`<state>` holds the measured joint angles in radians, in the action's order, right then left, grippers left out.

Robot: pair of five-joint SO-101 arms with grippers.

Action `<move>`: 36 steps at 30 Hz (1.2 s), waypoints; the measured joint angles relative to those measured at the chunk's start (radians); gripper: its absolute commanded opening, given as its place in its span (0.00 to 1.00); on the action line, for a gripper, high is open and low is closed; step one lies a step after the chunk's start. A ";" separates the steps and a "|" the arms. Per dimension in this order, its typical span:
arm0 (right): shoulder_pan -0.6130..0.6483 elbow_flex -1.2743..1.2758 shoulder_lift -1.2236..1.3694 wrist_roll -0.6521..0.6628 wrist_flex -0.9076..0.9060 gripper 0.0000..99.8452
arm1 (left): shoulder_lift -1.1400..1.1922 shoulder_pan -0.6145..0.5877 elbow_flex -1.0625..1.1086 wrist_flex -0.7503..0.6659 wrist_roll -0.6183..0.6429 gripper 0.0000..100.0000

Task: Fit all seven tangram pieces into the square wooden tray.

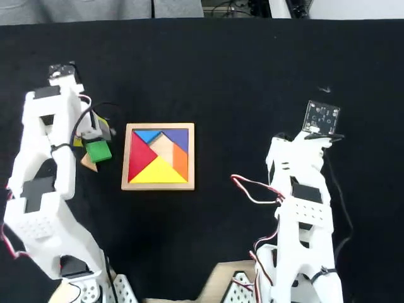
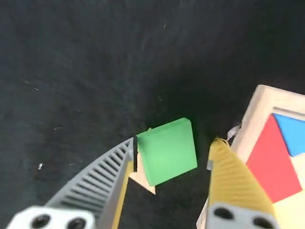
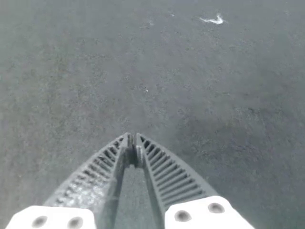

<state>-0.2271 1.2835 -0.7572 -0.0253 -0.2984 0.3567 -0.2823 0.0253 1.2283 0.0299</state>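
Straddling the green square (image 2: 167, 151), left jaws stand open; right jaws closed, empty.

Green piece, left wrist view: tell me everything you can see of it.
The green piece is a flat square block, matt green, painted wood by its look. It sits outside the wooden tray, inside the open left pincer: one edge meets the grey finger, the yellow finger stands apart. It partly covers a tan piece. Lifted or resting: resting.
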 measured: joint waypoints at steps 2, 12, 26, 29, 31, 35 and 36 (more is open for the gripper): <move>0.006 0.000 0.000 0.005 0.000 0.01 | 0.025 0.020 0.000 0.009 0.006 0.26; 0.014 0.000 0.000 0.006 0.000 0.01 | 0.068 0.051 0.000 -0.015 0.097 0.26; 0.020 0.000 0.000 0.006 0.000 0.01 | 0.068 0.075 0.064 -0.008 0.184 0.26; 0.020 0.000 0.000 0.006 0.000 0.01 | 0.068 0.077 0.064 -0.006 0.233 0.26; 0.021 0.000 0.000 0.006 0.000 0.01 | 0.068 0.081 0.071 -0.029 0.244 0.26; 0.021 0.000 0.000 0.006 0.000 0.01 | 0.089 0.081 0.072 -0.084 0.250 0.26; 0.021 0.000 0.000 0.006 0.000 0.01 | 0.095 0.081 0.071 -0.087 0.252 0.26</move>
<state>-0.2056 1.2835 -0.7572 -0.0192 -0.2984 0.4519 -0.2010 0.0959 1.1408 0.2816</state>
